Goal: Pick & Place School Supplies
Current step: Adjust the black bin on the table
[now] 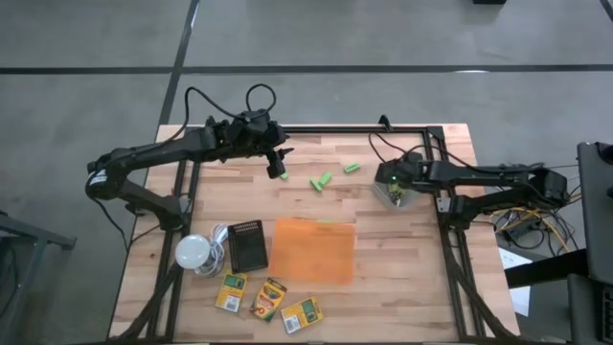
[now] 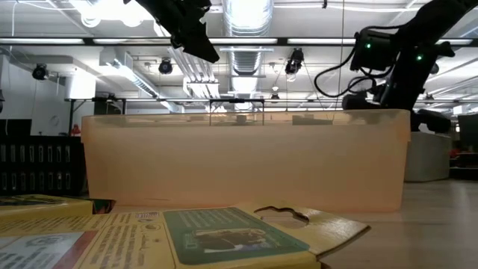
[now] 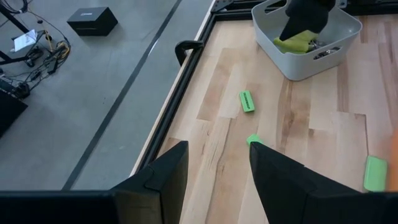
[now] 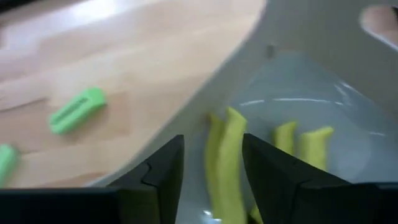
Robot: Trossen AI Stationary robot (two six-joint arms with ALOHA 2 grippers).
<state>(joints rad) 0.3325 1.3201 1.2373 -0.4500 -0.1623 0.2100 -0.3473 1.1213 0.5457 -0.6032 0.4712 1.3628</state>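
Note:
My right gripper (image 1: 396,187) hangs open inside the white bin (image 3: 308,59) at the table's far right. Its fingers stand either side of a yellow handle (image 4: 227,158); other yellow handles (image 4: 305,143) lie beside it in the bin. My left gripper (image 3: 217,149) is open and holds nothing, raised above the far middle of the table. Below it, bright green blocks (image 3: 247,101) (image 3: 254,140) (image 3: 375,173) lie flat on the wood. Three crayon boxes (image 1: 269,299) lie near the front edge. My right gripper points down into the bin with a yellow handle (image 4: 231,134) between its open fingers. The handle lies on the bin's floor. Whether either finger touches it, I cannot tell.
An orange translucent tray (image 1: 314,251) stands at the table's middle front and fills the low view. A black box (image 1: 249,246) and a white bulb with cord (image 1: 194,252) lie left of it. Bare wood shows between the tray and the blocks.

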